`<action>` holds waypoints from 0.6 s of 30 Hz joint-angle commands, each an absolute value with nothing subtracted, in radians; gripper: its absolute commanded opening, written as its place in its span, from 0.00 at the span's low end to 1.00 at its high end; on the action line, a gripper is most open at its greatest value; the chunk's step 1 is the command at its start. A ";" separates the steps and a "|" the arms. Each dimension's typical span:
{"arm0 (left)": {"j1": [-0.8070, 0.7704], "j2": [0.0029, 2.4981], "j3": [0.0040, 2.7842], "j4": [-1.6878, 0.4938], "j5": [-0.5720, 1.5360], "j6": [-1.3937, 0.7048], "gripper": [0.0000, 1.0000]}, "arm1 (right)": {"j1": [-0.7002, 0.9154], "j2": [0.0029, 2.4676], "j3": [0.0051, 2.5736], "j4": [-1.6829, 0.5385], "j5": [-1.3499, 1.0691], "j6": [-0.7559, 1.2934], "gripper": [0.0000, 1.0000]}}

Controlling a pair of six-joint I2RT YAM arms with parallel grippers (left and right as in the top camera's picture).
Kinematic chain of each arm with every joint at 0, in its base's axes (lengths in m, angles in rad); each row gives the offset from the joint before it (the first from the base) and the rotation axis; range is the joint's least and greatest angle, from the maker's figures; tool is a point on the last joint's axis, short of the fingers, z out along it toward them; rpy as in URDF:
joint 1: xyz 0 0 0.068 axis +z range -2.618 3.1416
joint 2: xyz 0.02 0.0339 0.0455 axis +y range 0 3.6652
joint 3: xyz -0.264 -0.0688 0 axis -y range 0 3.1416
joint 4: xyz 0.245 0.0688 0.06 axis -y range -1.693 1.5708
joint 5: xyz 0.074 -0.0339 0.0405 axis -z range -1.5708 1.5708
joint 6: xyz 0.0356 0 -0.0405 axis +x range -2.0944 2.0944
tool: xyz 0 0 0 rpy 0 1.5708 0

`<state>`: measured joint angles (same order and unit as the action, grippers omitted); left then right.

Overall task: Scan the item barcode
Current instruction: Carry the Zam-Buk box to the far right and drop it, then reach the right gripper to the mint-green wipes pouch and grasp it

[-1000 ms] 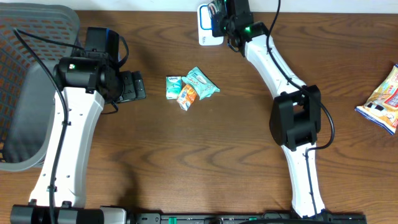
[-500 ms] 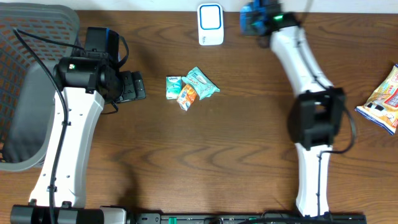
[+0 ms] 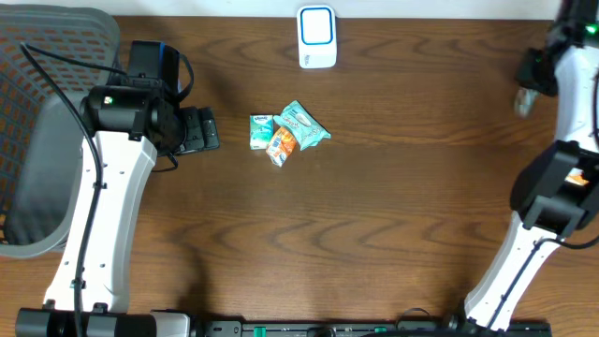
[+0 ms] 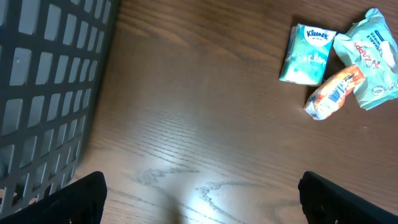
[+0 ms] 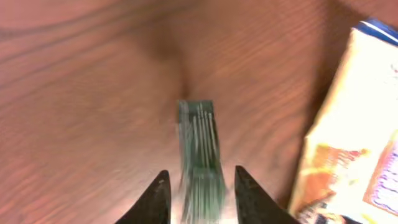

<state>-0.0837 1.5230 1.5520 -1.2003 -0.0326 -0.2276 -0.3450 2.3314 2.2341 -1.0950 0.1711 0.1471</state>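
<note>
A small green packet (image 5: pixel 200 155) shows blurred between my right gripper's (image 5: pixel 201 173) fingers, with a gap on each side, so the jaws stand open around it. From overhead that gripper (image 3: pixel 526 86) is at the far right edge, the packet (image 3: pixel 520 101) just below it. The white and blue scanner (image 3: pixel 316 36) stands at the table's back centre. My left gripper (image 3: pixel 199 129) rests wide open on the left, nothing between its fingers (image 4: pixel 81 198).
A tissue pack (image 3: pixel 261 130), an orange packet (image 3: pixel 281 145) and a teal packet (image 3: pixel 305 124) lie clustered mid-table. A yellow snack bag (image 5: pixel 354 124) lies right beside the green packet. A grey mesh basket (image 3: pixel 37 140) stands at the far left.
My right arm has swung from the scanner to the table's far right, carrying the green packet, and its jaws have parted. The left arm has not moved.
</note>
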 commanded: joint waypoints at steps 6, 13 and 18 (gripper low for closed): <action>-0.079 1.525 1.550 -1.204 -0.043 -0.214 0.98 | -0.368 2.310 2.161 -1.104 0.105 0.144 0.86; -0.079 1.525 1.550 -1.204 -0.043 -0.214 0.98 | -0.309 2.309 2.162 -1.102 -0.233 0.141 0.87; -0.079 1.525 1.550 -1.204 -0.043 -0.214 0.98 | -0.224 2.309 2.162 -1.101 -0.605 0.129 0.87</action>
